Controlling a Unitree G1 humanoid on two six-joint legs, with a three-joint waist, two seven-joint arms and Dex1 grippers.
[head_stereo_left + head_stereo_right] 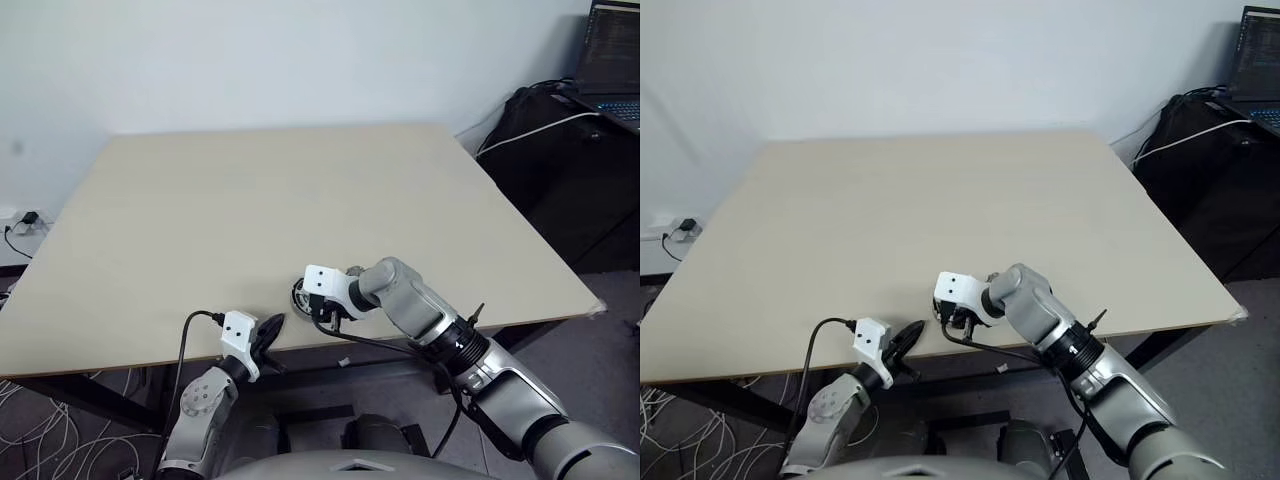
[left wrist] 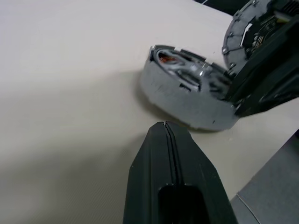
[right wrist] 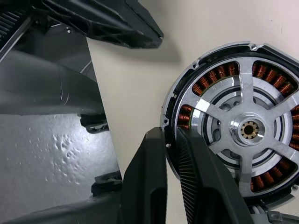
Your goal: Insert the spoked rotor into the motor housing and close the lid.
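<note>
In the left eye view, the motor housing is seen on the worktop, close to its near edge. The right gripper is bent down onto the housing from the right. The left gripper is held just off the worktop's near edge, a little to the left of the housing and apart from it. The same layout is given in the right eye view.

In the left wrist view, the left arm's fingers are seen clenched together on nothing and pointed towards the housing. The spoked rotor is seen lying inside the housing. The lid is tilted up from the housing's far edge, with the dark body of the right gripper against it.

In the right wrist view, silver spokes are laid over the ring of copper windings, so the rotor is judged to be seated. A finely ribbed strip, the inner pad of one finger, is seen between the right arm's fingers. A sliver of worktop shows beside the strip, and it cannot be told whether the lid is clamped or let go.

Insertion is judged done. The lid has yet to be lowered flat onto the housing and pressed shut.
</note>
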